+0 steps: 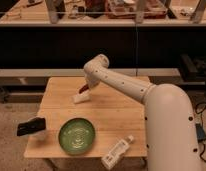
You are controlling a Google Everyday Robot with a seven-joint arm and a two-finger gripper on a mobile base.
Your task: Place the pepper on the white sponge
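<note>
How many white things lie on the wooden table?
2. The white sponge lies toward the table's far side, just below the gripper and the pepper. The white bottle lies on its side at the near edge, right of the green plate.

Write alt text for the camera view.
A white robot arm's gripper holds the pepper just above the white sponge on a wooden table; a green plate, white bottle and dark object sit nearer.
</note>
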